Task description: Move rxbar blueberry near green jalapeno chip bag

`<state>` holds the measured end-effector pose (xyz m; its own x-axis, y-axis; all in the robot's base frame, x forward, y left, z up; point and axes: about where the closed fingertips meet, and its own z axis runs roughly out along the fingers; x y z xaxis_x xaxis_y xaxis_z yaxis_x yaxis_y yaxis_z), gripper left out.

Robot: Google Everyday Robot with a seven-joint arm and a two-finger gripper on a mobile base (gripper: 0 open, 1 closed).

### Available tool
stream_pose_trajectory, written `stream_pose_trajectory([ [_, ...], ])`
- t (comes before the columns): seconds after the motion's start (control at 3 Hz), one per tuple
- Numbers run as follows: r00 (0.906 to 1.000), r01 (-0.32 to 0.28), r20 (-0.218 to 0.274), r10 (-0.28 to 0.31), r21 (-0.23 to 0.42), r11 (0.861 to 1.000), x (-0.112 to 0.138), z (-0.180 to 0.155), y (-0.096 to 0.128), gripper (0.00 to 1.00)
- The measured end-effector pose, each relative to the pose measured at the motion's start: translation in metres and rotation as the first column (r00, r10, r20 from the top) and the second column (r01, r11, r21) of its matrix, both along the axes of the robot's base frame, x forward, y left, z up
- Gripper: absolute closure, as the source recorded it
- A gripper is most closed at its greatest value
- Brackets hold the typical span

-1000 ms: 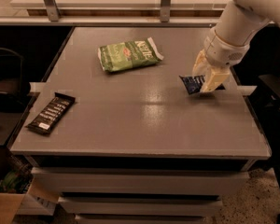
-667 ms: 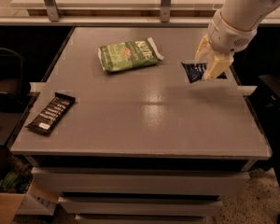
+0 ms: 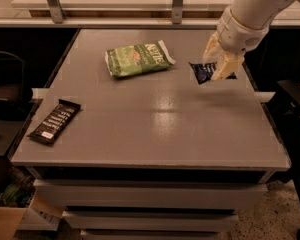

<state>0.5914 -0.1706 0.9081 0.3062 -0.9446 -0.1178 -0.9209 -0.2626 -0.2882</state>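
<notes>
The green jalapeno chip bag (image 3: pixel 139 59) lies flat at the back middle of the grey table (image 3: pixel 155 114). My gripper (image 3: pixel 216 64) is at the back right, to the right of the bag, shut on the rxbar blueberry (image 3: pixel 202 72), a small dark navy-blue wrapped bar. The bar is lifted off the tabletop and hangs between the cream-coloured fingers (image 3: pixel 228 64), a short gap away from the bag's white sealed edge.
A longer black-brown wrapped bar (image 3: pixel 54 121) lies near the table's left front edge. A metal rail with posts (image 3: pixel 177 4) runs behind the table. A cardboard box (image 3: pixel 10 219) sits on the floor at lower left. A dark chair (image 3: pixel 295 114) stands to the right.
My gripper has lifted the blue bar off the table and carried it back and slightly left, toward the green bag. The bag and the black-brown bar have not moved.
</notes>
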Motion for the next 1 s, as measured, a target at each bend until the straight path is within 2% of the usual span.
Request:
stream_pose_trajectory([
  [0.33, 0.9951, -0.095, 0.029, 0.094, 0.022, 0.995, 0.015, 0.003, 0.025, 1.0],
  [0.67, 0.9812, -0.189, 0.048, 0.187, 0.05, 0.981, 0.027, 0.002, 0.055, 1.0],
  [1.0, 0.9664, -0.249, 0.08, 0.244, 0.05, 0.967, 0.039, 0.0, 0.082, 1.0],
])
